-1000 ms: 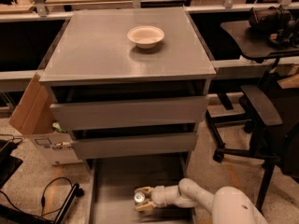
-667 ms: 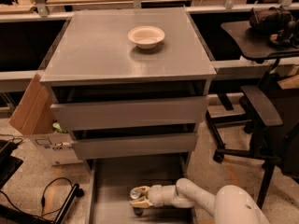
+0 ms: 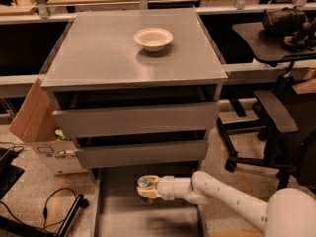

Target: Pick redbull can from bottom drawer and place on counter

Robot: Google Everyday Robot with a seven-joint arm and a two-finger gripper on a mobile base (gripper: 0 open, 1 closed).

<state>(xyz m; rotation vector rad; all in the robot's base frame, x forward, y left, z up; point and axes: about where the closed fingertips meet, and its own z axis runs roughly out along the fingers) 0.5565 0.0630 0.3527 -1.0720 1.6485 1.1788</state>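
Camera view: at the left, a brown cardboard box [image 3: 30, 116] leans beside the grey cabinet. The table [image 3: 94, 58], a smooth, slightly shiny grey square, carries a round cream bowl [image 3: 153, 38] near its far edge. Below two flat-fronted drawers, the bottom drawer [image 3: 118, 209] stands pulled out, a shallow grey tray. Over its floor the cream pincer [image 3: 147, 188] is pinching the redbull can [image 3: 145, 182], whose shiny round top shows. The smooth white arm [image 3: 227, 200] stretches rightward; a black office chair [image 3: 274, 111] stands beyond.

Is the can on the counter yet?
No, the can is above the bottom drawer at the end effector; the counter holds only a bowl.
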